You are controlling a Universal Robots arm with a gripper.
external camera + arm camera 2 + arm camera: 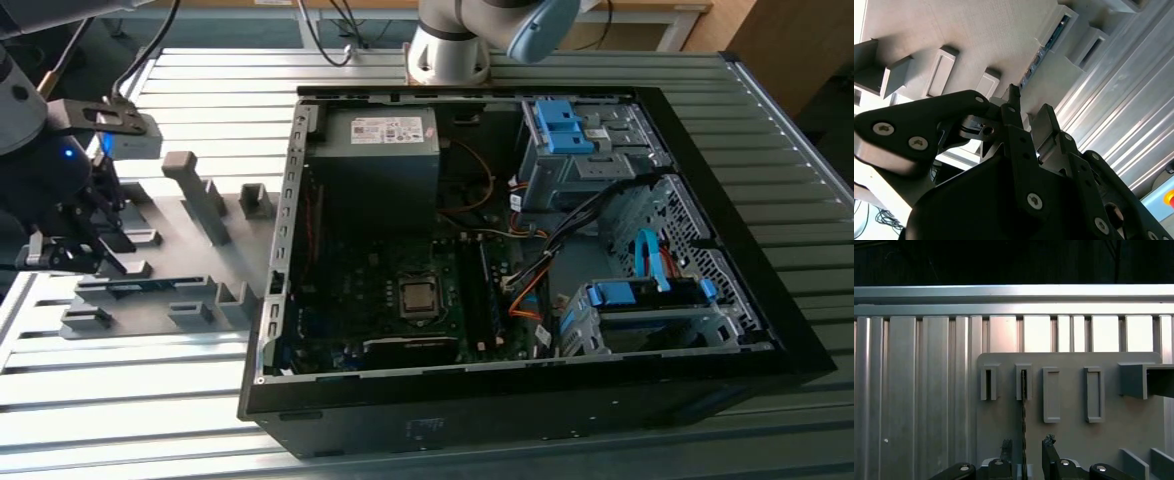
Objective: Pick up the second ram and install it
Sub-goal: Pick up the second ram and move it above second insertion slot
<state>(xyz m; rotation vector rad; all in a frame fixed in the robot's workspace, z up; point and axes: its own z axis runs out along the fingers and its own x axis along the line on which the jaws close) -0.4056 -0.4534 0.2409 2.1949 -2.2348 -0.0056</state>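
The second ram (pixel 1024 415) is a thin green strip standing on edge in a slotted grey holder block (pixel 1023 382) on the grey holder plate (pixel 1069 440). In the second wrist view the ram (pixel 1052 36) runs along the plate toward the fingers. My gripper (pixel 1026 446) is open and low over the plate. One fingertip stands on each side of the strip's near end, with a gap to each. In the exterior view the gripper (pixel 78 250) hangs over the plate at the far left, by the ram (pixel 138 287).
The open PC case (pixel 467 95) lies to the exterior view's right of the holder plate (pixel 160 240), its motherboard (pixel 400 290) and black slot rails (pixel 489 290) facing up. Tall grey blocks (pixel 200 195) stand on the plate. Ribbed aluminium table (pixel 919 390) surrounds everything.
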